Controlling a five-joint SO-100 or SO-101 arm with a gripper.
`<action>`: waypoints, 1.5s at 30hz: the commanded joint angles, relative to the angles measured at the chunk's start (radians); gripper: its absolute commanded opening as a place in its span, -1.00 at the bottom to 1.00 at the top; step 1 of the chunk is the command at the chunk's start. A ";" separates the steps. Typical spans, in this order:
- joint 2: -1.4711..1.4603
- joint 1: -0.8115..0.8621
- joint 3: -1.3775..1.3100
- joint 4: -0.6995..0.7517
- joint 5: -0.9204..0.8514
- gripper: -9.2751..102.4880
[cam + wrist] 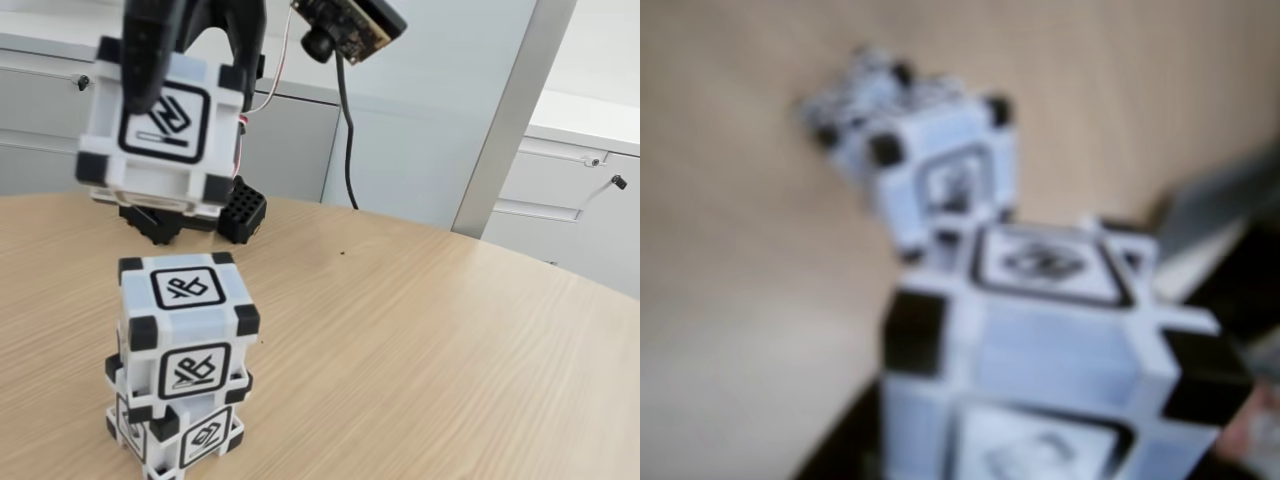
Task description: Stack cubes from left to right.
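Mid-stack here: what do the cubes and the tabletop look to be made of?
The held cube, like the two stacked cubes, looks like hard white plastic with matte black corner blocks; edges are crisp and moulded. The tabletop looks like light wood or wood-grain laminate, with fine straight grain and a low sheen.

We see the bottom cube of the stack cut off by the fixed view's lower edge. The gripper is cropped by the top edge, its fingertips blurred. The whole wrist view is blurred; glyphs on the held cube stay unreadable.
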 commanded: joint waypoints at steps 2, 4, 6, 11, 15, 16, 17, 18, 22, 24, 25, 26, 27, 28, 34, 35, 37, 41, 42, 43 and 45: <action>0.012 -0.043 -0.037 0.000 -0.003 -0.54; 0.014 -0.044 -0.037 0.000 -0.006 -0.54; 0.011 -0.044 -0.035 0.000 -0.017 -0.54; 0.011 -0.044 -0.034 0.002 -0.026 -0.54; 0.017 -0.044 -0.009 0.002 -0.037 -0.54; 0.025 -0.044 0.002 0.002 -0.043 -0.54; 0.026 -0.043 0.012 0.002 -0.046 -0.54; 0.026 -0.041 0.025 0.002 -0.049 -0.54; 0.026 -0.035 0.051 0.002 -0.055 -0.55; 0.026 -0.034 0.051 0.000 -0.058 -0.55; 0.026 -0.034 0.051 0.000 -0.058 -0.55; 0.026 -0.035 0.051 0.000 -0.058 -0.55; 0.026 -0.037 0.051 0.000 -0.060 -0.55; 0.026 -0.038 0.051 0.000 -0.063 -0.55; 0.011 -0.043 0.052 0.000 -0.077 -0.55; 0.011 -0.041 0.052 0.000 -0.077 -0.55; 0.009 -0.032 0.052 -0.005 -0.074 -0.55; 0.008 -0.029 0.052 -0.014 -0.066 -0.55; 0.008 -0.032 0.052 -0.014 -0.066 -0.55; 0.006 -0.038 0.052 -0.014 -0.066 -0.55; 0.006 -0.043 0.052 -0.015 -0.067 -0.54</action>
